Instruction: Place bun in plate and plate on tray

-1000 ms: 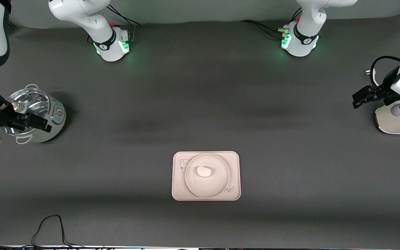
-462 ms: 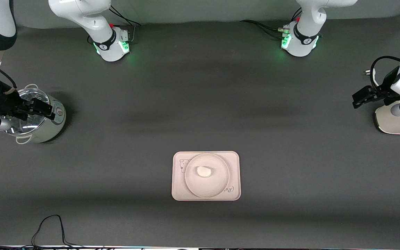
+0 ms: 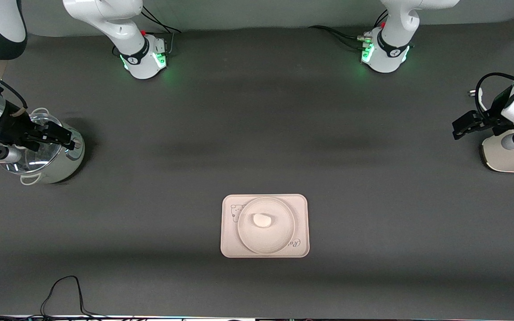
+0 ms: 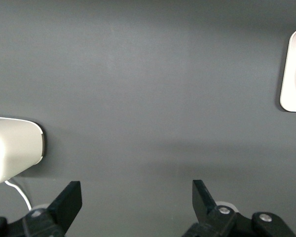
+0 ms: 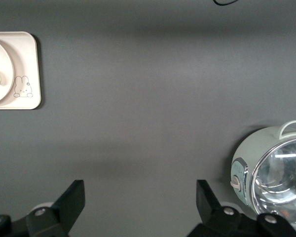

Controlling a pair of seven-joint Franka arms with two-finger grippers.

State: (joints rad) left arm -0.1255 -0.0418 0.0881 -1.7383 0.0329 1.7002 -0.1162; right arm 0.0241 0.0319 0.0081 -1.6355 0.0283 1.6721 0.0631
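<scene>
Bun [image 3: 262,220] sits in the plate [image 3: 279,238], plate sits on the tray [image 3: 300,205], all at mid-table nearer the front cam, so the job looks done as things lie. Step in hand, as I judge it: park both arms w/o touching anything. To do it well: keep both grippers high and out wide, no sweep over the tray, and watch the right one near the pot.

Right gripper [image 3: 63,133] hangs over the glass-lidded cooker pot [image 3: 60,171] at the right arm's end of the table, jaws spread wide, nothing in them. Left gripper [image 3: 461,126] is over the table's left-arm end beside a white appliance [image 3: 502,158], jaws also wide apart, empty.

Views differ: right wrist view shows the tray's corner drawing clearly as a rabbit, plus the pot's side knob [image 5: 235,183]. Left wrist view catches, of the tray, only the script corner. Front view alone shows bun, plate and tray whole, and both arms.
</scene>
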